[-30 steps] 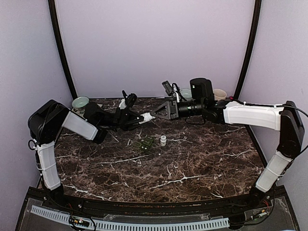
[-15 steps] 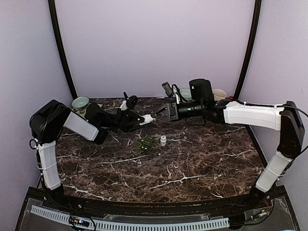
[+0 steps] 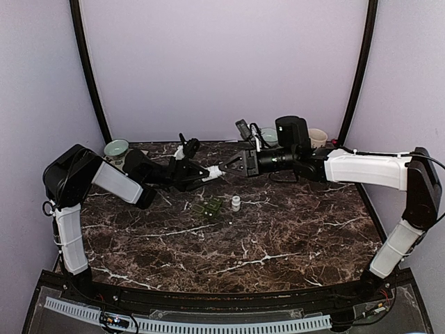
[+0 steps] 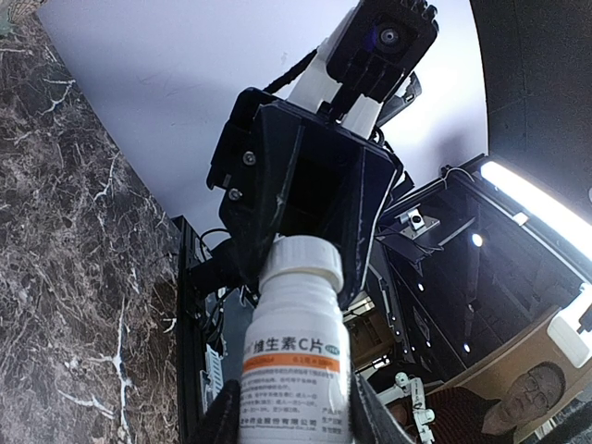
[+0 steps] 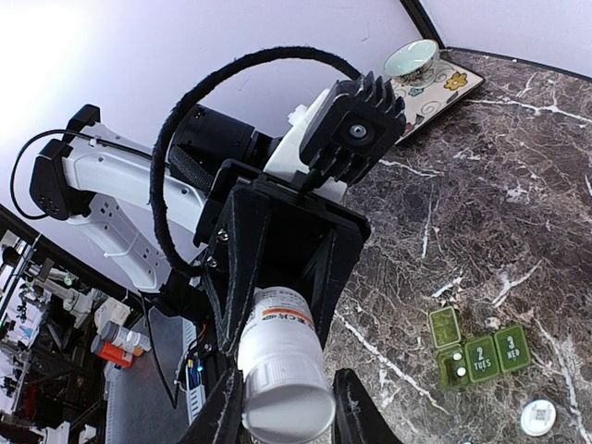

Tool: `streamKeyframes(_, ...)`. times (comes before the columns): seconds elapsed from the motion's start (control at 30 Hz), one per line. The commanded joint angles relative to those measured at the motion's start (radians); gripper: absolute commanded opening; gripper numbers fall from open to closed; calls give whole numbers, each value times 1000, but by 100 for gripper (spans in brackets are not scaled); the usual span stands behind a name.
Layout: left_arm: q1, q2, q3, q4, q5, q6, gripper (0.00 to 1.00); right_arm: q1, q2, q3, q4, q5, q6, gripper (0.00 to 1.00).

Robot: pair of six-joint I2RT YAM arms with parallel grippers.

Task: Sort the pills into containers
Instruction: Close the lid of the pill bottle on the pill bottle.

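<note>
A white pill bottle (image 3: 213,170) is held roughly level in the air above the back of the counter (image 3: 292,236), at about 12 o'clock from its middle, and is gripped from both ends. The left end effector (image 3: 201,172) is pinched on the labelled body, with its fingers (image 4: 227,421) seen pressing either side of the label in the left wrist view. The right end effector (image 3: 227,167) is closed on the ribbed cap (image 5: 287,402) from the opposite side. Below, near the counter's middle, a green pill organizer (image 3: 208,208) with day-marked lids is laid flat. One compartment appears open, with pale pills inside. A small white round thing (image 3: 236,202) stands just beside the organizer at its 3 o'clock. A teal cup (image 3: 117,147) is set in the far corner at 10 o'clock, and a pale cup (image 3: 318,136) at 1 o'clock. The bottle is judged light, rigid and smooth, so it could turn in the fingers when the cap is twisted. It is best clamped squarely across the middle of the body, over the label. The cap is best taken at its ribbed rim, where the ridges give purchase. Loose pills inside would be expected to shift, and they could spill from a level mouth once the cap is off.
</note>
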Motion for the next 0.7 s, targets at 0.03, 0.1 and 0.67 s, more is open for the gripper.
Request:
streamKeyframes(0.03,-15,-2,21,109,-56,-6,18,55,-37,-7,97,-66,20,0)
streamKeyframes(0.1,-14,-3,19,109,-57,-4,18,56,-37,-14,106,-65,27,0)
streamKeyframes(0.67,-15,-18,-4,109,-64,8,18,36,-96,-70,194,-61,89,0)
